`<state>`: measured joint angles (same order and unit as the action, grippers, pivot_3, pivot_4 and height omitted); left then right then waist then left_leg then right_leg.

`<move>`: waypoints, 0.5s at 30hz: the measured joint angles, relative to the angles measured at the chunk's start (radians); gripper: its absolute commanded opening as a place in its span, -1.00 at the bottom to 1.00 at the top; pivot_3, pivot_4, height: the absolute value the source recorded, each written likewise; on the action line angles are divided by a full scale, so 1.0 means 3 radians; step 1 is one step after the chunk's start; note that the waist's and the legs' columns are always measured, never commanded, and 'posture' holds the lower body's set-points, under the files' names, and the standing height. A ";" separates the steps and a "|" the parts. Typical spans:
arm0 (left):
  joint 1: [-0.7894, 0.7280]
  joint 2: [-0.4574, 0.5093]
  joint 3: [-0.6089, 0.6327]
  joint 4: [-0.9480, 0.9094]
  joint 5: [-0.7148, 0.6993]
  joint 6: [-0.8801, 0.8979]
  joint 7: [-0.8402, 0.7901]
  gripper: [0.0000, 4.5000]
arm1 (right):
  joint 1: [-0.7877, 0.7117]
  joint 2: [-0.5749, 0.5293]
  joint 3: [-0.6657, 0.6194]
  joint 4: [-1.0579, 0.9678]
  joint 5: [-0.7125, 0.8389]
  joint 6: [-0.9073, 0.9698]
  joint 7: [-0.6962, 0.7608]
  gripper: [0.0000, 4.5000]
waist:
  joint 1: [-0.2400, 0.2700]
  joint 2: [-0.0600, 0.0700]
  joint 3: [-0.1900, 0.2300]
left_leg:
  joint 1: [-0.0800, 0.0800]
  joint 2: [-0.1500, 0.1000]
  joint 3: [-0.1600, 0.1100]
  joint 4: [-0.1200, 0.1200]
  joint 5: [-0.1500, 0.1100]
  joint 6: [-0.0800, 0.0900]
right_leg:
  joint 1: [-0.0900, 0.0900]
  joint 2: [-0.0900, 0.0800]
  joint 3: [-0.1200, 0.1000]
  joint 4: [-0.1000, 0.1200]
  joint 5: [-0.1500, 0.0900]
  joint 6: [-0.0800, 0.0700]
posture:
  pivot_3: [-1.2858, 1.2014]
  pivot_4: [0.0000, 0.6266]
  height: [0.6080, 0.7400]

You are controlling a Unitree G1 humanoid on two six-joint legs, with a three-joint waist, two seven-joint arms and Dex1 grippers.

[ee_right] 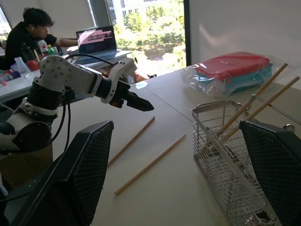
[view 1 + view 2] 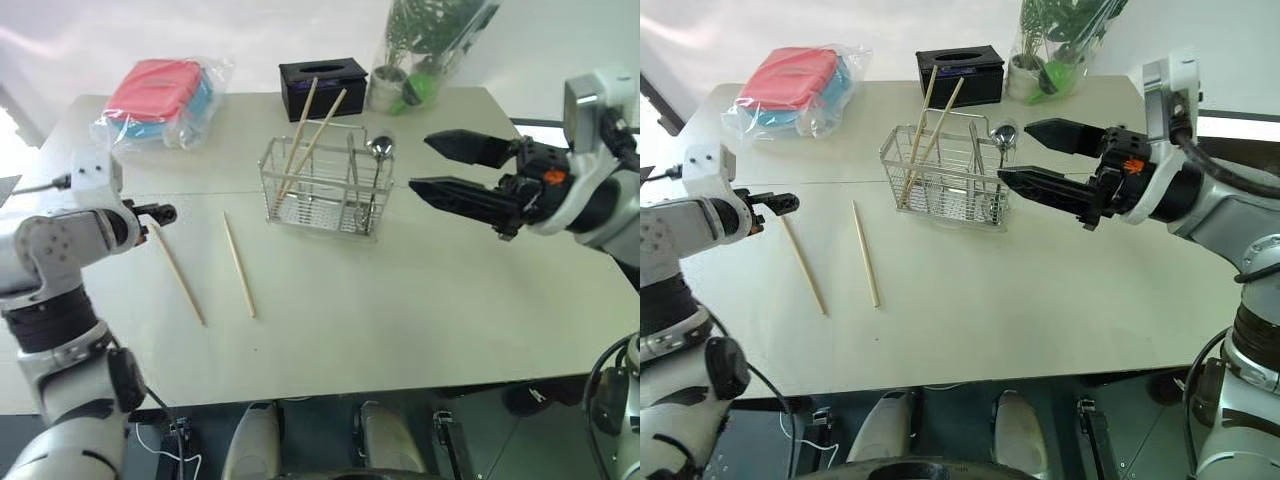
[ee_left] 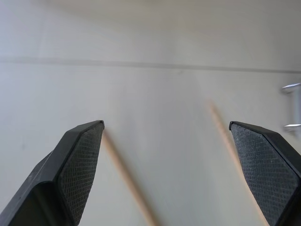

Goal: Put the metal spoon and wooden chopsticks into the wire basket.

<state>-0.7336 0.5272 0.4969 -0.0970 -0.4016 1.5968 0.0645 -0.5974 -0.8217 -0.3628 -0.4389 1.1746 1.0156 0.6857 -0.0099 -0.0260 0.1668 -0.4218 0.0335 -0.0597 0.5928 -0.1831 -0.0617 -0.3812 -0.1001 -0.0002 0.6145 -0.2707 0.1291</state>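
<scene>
The wire basket (image 2: 325, 190) stands at the table's middle. Two wooden chopsticks (image 2: 305, 140) lean inside it. The metal spoon (image 2: 380, 147) stands bowl-up at its right end. Two more chopsticks lie flat on the table left of the basket, one (image 2: 178, 272) nearer my left arm and the other (image 2: 239, 265) closer to the basket. My left gripper (image 2: 160, 212) hovers open over the far end of the left one, with both sticks between its fingertips (image 3: 87, 141) in the left wrist view. To the right of the basket my right gripper (image 2: 420, 162) is raised, open and empty.
A black tissue box (image 2: 322, 85) sits behind the basket. A bagged pink and blue container (image 2: 160, 95) is at the back left, and a wrapped plant (image 2: 420, 55) at the back right. A person (image 1: 33, 28) sits at a desk with a laptop beyond the table.
</scene>
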 measured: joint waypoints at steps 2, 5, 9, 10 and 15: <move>-0.0088 -0.0085 0.0026 0.0164 0.0152 0.0033 0.0128 1.00 | 0.0032 0.0010 0.0008 -0.0008 0.0026 -0.0007 -0.0017 0.97 | 0.0007 -0.0001 0.0000 | -0.0004 -0.0001 0.0000 0.0000 0.0000 -0.0001 | -0.0002 0.0000 0.0000 -0.0001 0.0000 0.0000 | 0.03 -0.52 0.54; -0.0319 -0.0186 0.0042 0.0536 0.0373 0.0032 0.0259 1.00 | 0.0108 0.0014 0.0026 -0.0052 0.0059 -0.0018 -0.0019 0.97 | 0.0025 -0.0004 0.0000 | -0.0007 -0.0002 -0.0001 0.0001 0.0000 -0.0001 | -0.0004 0.0000 0.0000 -0.0002 0.0000 0.0000 | 0.03 -0.52 0.54; -0.0511 -0.0263 0.0001 0.1127 0.0585 -0.0028 0.0307 1.00 | 0.0229 0.0011 0.0008 -0.0150 0.0111 -0.0050 -0.0035 0.97 | 0.0047 -0.0004 0.0000 | -0.0006 -0.0002 -0.0001 0.0001 0.0000 -0.0002 | -0.0005 0.0000 0.0000 -0.0001 0.0000 0.0000 | 0.03 -0.52 0.54; -0.0522 -0.0269 -0.0044 0.1294 0.0599 -0.0085 0.0286 1.00 | 0.0265 0.0010 -0.0004 -0.0167 0.0144 -0.0061 -0.0043 0.97 | 0.0050 -0.0004 0.0000 | -0.0006 -0.0002 -0.0001 0.0000 0.0000 -0.0002 | -0.0006 0.0000 0.0000 -0.0001 0.0000 0.0000 | 0.03 -0.52 0.54; -0.0744 -0.0271 -0.0182 0.1883 0.0707 -0.0422 0.0228 1.00 | 0.0425 -0.0049 -0.0039 -0.0308 0.0312 -0.0074 -0.0089 0.97 | 0.0082 0.0006 -0.0006 | 0.0003 -0.0002 -0.0001 0.0000 -0.0001 -0.0002 | 0.0002 0.0000 -0.0001 0.0000 -0.0001 -0.0002 | 0.03 -0.52 0.54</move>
<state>-0.9568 0.4460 0.4423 0.4678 -0.1895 1.4701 0.1329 -0.4700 -0.8363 -0.3746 -0.5313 1.2684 0.9934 0.6590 0.0147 -0.0241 0.1650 -0.4208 0.0329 -0.0600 0.5929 -0.1833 -0.0624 -0.3806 -0.1002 -0.0005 0.6144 -0.2709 0.1285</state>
